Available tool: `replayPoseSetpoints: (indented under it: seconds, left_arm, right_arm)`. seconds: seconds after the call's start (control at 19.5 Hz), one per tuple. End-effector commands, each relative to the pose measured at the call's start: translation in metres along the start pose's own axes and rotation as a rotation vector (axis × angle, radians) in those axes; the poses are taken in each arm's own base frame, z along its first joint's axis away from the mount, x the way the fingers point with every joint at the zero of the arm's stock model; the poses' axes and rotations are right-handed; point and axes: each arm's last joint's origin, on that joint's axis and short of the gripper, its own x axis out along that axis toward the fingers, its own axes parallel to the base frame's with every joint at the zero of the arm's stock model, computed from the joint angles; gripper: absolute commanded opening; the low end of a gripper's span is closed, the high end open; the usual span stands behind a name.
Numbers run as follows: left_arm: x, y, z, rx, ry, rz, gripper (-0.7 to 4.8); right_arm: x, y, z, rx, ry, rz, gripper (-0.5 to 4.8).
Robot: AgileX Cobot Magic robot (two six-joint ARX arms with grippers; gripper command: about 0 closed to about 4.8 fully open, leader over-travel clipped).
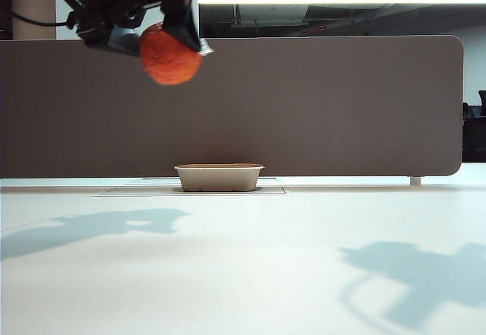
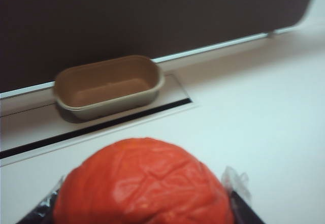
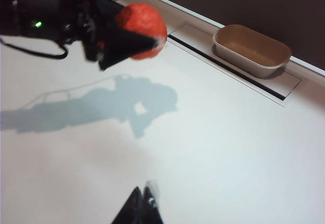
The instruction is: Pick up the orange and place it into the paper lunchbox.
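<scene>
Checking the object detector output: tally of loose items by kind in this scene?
orange: 1, held in the left pincer high above the table
paper lunchbox: 1, empty, by the partition
Total: 2

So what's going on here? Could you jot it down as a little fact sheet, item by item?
orange: held high above the table, clear of the surface
left end effector: closed on the orange, upper left of the exterior view
paper lunchbox: empty, on the table by the dark back panel
right end effector: fingertips together, holding nothing, over bare table
task status: orange not yet in the lunchbox
</scene>
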Motion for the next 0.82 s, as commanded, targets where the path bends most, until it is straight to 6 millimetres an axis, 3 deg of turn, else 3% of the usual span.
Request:
replayPoseSetpoints:
  seconds: [0.05,0.1,0.15,0.21,0.31,0.51,0.56,0.62,0.67,0.72,0.82]
  left_arm:
    - [0.041,0.028,0.021,-0.049,-0.071,0.014,3.63]
    - [0.060,0.037,0.025,-0.054,-0.087,-0.001,3.63]
    - [0.257,0.078,-0.008,-0.059,-0.102,-0.006,3.63]
    - [0.265,0.081,-0.013,-0.059,-0.109,-0.002,3.63]
    - [0.299,0.113,-0.036,-0.073,-0.124,0.054,3.62]
    - [0.302,0.113,-0.042,-0.074,-0.116,0.057,3.70]
    - [0.303,0.113,-0.044,-0.075,-0.112,0.057,3.86]
    - [0.304,0.113,-0.049,-0.076,-0.098,0.057,4.36]
    - [0.304,0.113,-0.049,-0.076,-0.098,0.056,4.36]
    - [0.274,0.111,0.002,-0.071,-0.053,0.057,2.39]
    - [0.258,0.110,0.018,-0.031,0.025,0.056,-0.24]
  right_arm:
    - [-0.002,0.000,0.004,-0.012,-0.031,0.000,-0.06]
    - [-0.002,0.000,0.004,-0.012,-0.031,0.000,-0.05]
    - [-0.002,0.000,0.004,-0.010,-0.027,-0.016,-0.05]
    - [-0.002,0.000,0.004,-0.006,-0.026,-0.015,-0.05]
    - [0.000,-0.001,0.003,-0.003,-0.014,-0.017,-0.05]
    - [0.000,-0.001,0.003,-0.003,-0.012,-0.017,-0.05]
    - [0.000,-0.001,0.003,-0.003,-0.012,-0.017,-0.05]
    - [0.002,-0.001,0.002,-0.001,-0.005,-0.017,-0.05]
    - [0.002,-0.001,0.002,-0.001,-0.003,-0.017,-0.05]
    - [0.005,-0.003,0.003,-0.001,0.001,-0.065,-0.05]
    - [0.005,-0.004,0.003,-0.001,0.000,-0.083,-0.05]
